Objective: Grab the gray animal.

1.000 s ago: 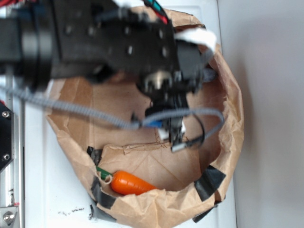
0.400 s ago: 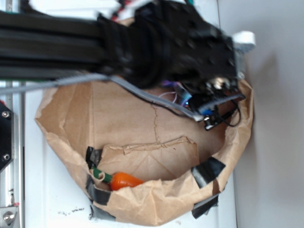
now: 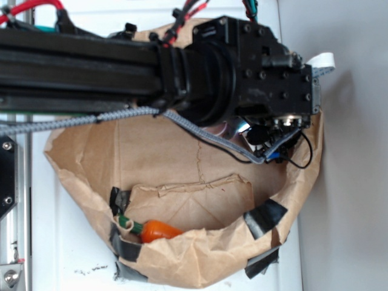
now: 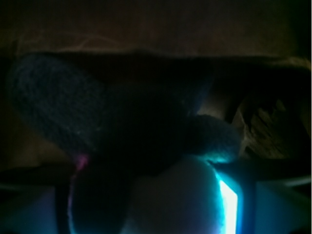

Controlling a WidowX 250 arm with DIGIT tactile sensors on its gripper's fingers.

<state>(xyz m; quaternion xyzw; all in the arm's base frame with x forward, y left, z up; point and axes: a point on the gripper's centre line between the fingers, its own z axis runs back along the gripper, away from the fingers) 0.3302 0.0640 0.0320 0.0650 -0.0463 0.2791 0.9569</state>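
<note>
- The gripper hangs inside the paper bag, at the bag's upper right corner, just under the black arm that crosses the bag's top edge.
- In the exterior view the fingers are hidden below the wrist block and wires, so how far apart they stand cannot be told there.
- The wrist view is very dark. The bunny fills most of it: a gray fuzzy ear to the upper left, a dark body in the middle, a pale rounded part at the bottom lit blue-white.
- A thin pink edge shows at the bunny's lower left.
- Dark finger shapes sit low on either side of the bunny, close against it; whether they press it or only flank it cannot be told.
- The bunny itself does not show in the exterior view; the arm covers that corner of the bag.
- Only the exterior view shows the carrot, lying at the bag's lower left, well apart from the gripper, partly behind the bag's folded rim.
- Black tape patches the bag's lower rim at left and right.
- A white strip sticks out past the bag's upper right edge, beside the arm.
- Brown paper wall shows behind the bunny in the wrist view.
</note>
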